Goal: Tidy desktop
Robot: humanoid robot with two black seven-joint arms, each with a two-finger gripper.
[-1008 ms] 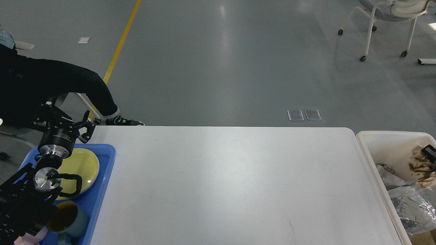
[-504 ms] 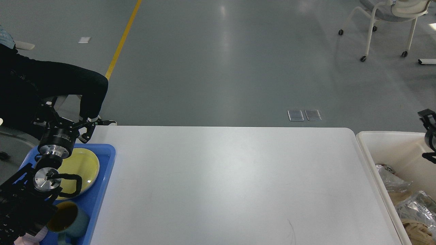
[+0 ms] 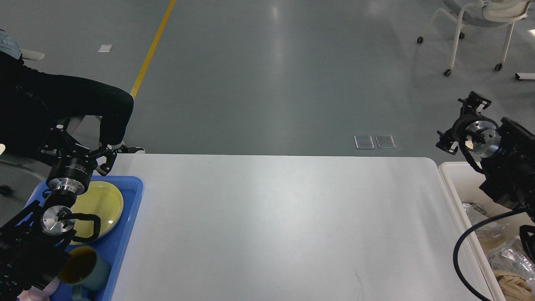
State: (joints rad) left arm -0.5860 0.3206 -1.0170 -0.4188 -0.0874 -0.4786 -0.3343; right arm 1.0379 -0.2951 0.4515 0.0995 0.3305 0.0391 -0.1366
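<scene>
One desktop [image 3: 276, 225], white with rounded corners, fills the middle and lower part of the head view and spans most of its width. At its 9 o'clock side sits one blue tray [image 3: 131, 209], holding one yellow plate [image 3: 102, 200] and, toward 7 o'clock, one teal mug [image 3: 90, 267] with a dark yellowish inside. At the 3 o'clock side, just beside the table edge, stands one cream bin [image 3: 453, 184]; crumpled silvery wrapping [image 3: 508, 255] and a beige cloth [image 3: 512, 286] lie in it.

Two arms show. The left gripper [image 3: 77, 146] hangs above the far end of the tray at about 10 o'clock, its fingers spread wide with nothing between them; the left arm's wrist and cable cover part of the plate. The right gripper [image 3: 462, 125] is raised beyond the far right corner of the desktop at about 2 o'clock, above the bin's far end; its fingers are spread wide. The right arm and its black cable hide part of the bin.

Beyond the table, at 10 o'clock, one person in black [image 3: 62, 108] sits. One white wheeled chair [image 3: 480, 25] stands at 1 o'clock, one yellow floor line [image 3: 152, 46] runs at 11 o'clock, and two small clear floor plates [image 3: 374, 141] lie at 1 o'clock.
</scene>
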